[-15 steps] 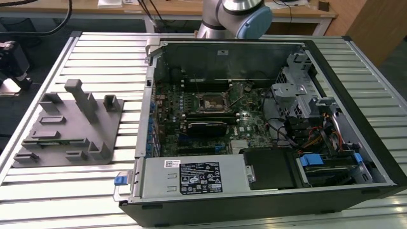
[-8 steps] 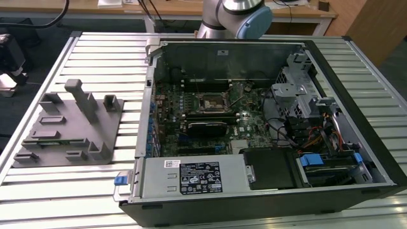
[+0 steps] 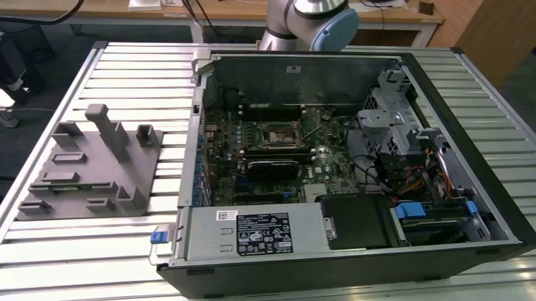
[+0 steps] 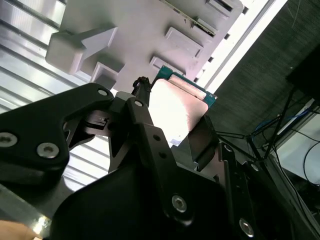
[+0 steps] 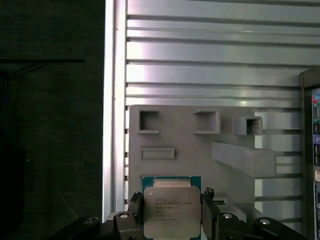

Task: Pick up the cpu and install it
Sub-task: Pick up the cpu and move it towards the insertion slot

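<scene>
Containers. Computer case (image 3: 469,207), side panel off, is lying on the slatted metal table (image 3: 134,69) just beside the grey block (image 3: 88,166), on the exterior view's right of it. Inside it you are seeing:
- a green motherboard (image 3: 331,169)
- a silver square socket frame (image 3: 278,135) sitting on that board
- a silver power supply (image 3: 209,235) filling a corner on the grey block's side
- a metal drive cage (image 3: 387,116) and coloured cables (image 3: 410,182) lying along the side farthest from the grey block

The grey block is carrying upright posts and shallow rectangular pockets (image 5: 149,121).

Labels. A white label (image 3: 225,215) and a black label (image 3: 265,234) are sitting on the power supply. A small white sticker (image 3: 293,69) is sitting on the case wall farthest from you. Fine print is running across the metal top of the cpu (image 5: 172,212), but only part of it is legible.

Arm. In the exterior view your arm (image 3: 322,22) is showing a grey joint with a pale blue cap. It is standing beyond the case, well apart from the grey block. In both wrist views your gripper (image 5: 171,210) (image 4: 175,117) is pointing down at the grey block. Its black fingers (image 5: 135,207) are clamping the cpu by two opposite edges. The cpu is lying flat over the grey block, silver top facing the first wrist camera and teal rim showing, away from the row of three pockets. Its underside is not touching the grey block.
</scene>
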`<state>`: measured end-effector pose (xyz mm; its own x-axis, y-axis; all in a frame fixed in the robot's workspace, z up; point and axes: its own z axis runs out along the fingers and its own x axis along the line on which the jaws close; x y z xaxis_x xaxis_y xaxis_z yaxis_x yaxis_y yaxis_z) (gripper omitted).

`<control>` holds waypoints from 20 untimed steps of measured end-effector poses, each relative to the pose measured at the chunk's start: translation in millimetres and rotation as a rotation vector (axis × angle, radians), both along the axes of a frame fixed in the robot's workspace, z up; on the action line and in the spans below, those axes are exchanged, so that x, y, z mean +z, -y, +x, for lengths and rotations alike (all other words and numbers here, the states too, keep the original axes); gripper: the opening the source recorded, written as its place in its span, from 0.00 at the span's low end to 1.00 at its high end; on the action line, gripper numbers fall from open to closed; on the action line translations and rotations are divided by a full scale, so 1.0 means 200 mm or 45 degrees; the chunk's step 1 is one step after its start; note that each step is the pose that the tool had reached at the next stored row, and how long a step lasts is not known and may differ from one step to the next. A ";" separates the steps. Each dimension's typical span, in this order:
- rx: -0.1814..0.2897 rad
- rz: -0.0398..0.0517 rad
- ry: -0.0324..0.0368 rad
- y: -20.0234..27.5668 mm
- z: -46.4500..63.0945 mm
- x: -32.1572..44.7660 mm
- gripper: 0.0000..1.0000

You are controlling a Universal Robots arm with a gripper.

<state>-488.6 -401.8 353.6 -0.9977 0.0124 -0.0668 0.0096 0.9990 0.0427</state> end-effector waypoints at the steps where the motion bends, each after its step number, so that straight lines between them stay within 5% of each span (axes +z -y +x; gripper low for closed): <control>1: 0.000 0.000 0.0009 0.000 0.00 0.012 0.55; 15: 0.000 0.000 0.0211 -0.001 0.00 0.169 0.55; 20: 0.000 0.000 0.0242 -0.001 -0.01 0.178 0.55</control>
